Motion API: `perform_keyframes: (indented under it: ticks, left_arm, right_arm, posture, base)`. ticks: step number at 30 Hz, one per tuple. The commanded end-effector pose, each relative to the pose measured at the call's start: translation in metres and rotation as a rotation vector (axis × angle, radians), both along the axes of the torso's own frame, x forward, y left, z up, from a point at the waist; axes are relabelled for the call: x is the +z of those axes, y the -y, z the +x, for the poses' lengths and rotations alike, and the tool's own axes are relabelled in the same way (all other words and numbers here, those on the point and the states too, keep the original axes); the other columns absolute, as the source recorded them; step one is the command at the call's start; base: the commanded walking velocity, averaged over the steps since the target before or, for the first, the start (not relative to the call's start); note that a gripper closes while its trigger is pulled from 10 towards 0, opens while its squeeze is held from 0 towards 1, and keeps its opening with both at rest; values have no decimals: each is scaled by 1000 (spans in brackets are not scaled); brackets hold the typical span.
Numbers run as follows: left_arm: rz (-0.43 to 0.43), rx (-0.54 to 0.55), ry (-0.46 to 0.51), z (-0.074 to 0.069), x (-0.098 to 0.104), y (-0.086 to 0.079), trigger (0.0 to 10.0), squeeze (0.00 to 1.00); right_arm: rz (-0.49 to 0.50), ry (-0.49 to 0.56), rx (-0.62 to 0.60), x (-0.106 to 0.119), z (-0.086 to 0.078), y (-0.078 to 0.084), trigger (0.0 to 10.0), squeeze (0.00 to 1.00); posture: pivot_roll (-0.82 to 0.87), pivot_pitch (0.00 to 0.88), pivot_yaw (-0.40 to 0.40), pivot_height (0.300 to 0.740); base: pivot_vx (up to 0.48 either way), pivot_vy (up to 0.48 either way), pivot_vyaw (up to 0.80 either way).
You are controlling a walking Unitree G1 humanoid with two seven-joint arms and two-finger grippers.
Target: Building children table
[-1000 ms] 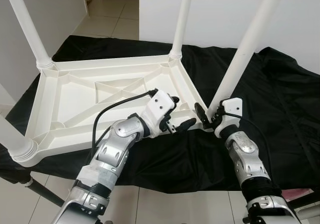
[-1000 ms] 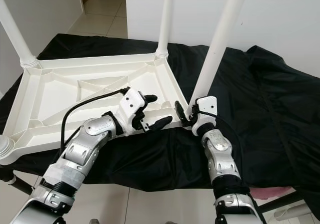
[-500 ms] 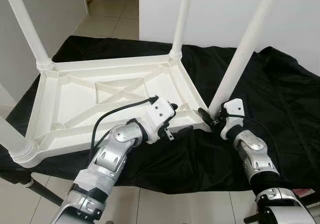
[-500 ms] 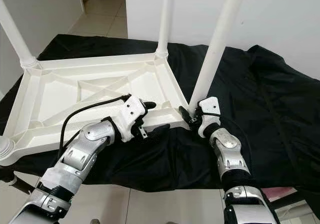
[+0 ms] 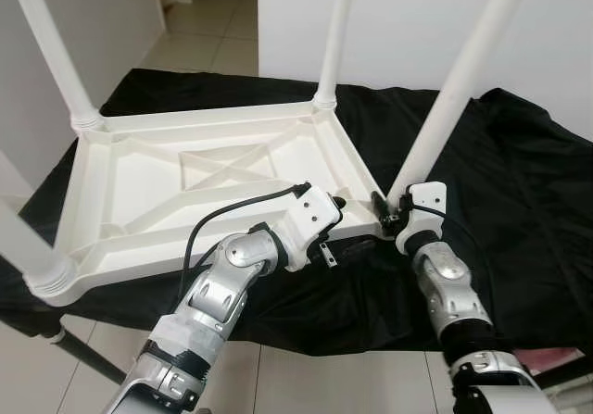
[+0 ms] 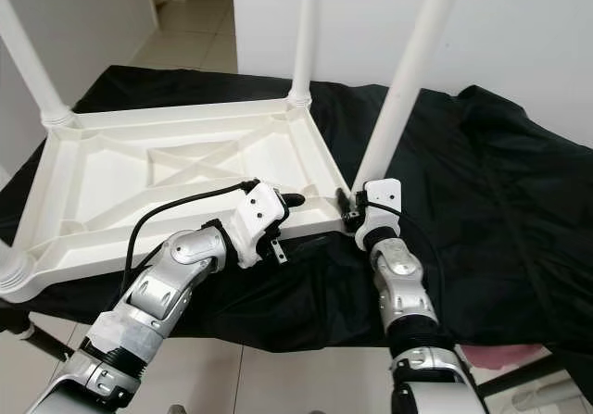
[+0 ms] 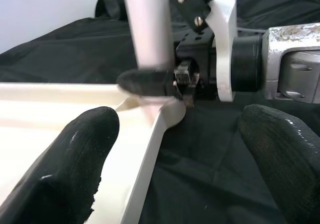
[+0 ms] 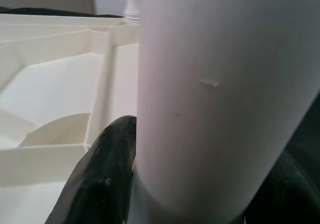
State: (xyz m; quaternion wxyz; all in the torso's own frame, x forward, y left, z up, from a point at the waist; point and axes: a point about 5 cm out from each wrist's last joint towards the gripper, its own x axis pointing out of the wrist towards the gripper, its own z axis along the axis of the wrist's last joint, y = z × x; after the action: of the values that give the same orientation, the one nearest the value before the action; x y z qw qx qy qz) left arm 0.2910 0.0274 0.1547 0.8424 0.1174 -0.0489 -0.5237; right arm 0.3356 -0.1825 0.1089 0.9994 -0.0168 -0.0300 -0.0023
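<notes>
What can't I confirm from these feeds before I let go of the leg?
- Leg's seating in the corner socket: right gripper wraps the table leg base, hiding the joint in eye views; the right wrist view is too close.
- Leg tops: cut off by the upper frame edge.

Head pair: from above, facing forward and down onto upturned table (image 5: 185, 169). Wrist views: very close at its near corner, sharing one leg (image 7: 147, 26) from opposite sides.
</notes>
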Motion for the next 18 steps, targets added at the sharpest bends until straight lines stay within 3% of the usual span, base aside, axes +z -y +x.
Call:
perform_keyframes:
  ticks: [1, 4, 9, 16, 17, 18]
  left_arm:
    - [5, -2, 1, -1, 0, 1, 10000, 0]
    - [3, -5, 10, -1, 2, 3, 10000, 0]
    - [2, -10, 16, -1, 3, 5, 10000, 0]
    - [-2, -11, 17, -3, 3, 8, 10000, 0]
    - [-3, -9, 17, -3, 2, 8, 10000, 0]
    - [-4, -6, 17, -3, 2, 7, 10000, 0]
  right_arm:
    - [29, -52, -142, -11, -5, 16, 10000, 0]
    - [62, -17, -281, -10, -6, 10, 10000, 0]
    - [114, -1, -373, -6, -5, -2, 10000, 0]
    - [152, 11, -338, -5, -5, -10, 10000, 0]
    - [160, 23, -331, -5, -7, -7, 10000, 1000]
    - [146, 34, -305, -4, -9, -5, 10000, 1000]
  posture:
    - [0, 0, -27, 740]
    - [0, 0, -27, 740]
    - [-8, 0, -29, 740]
    - [-3, 0, -41, 740]
    - [-4, 0, -44, 740]
    - [-4, 0, -44, 740]
  base:
    - [0, 0, 0]
    - [0, 0, 0]
    - [0, 0, 0]
    - [0, 0, 0]
    - [0, 0, 0]
    - [0, 0, 0]
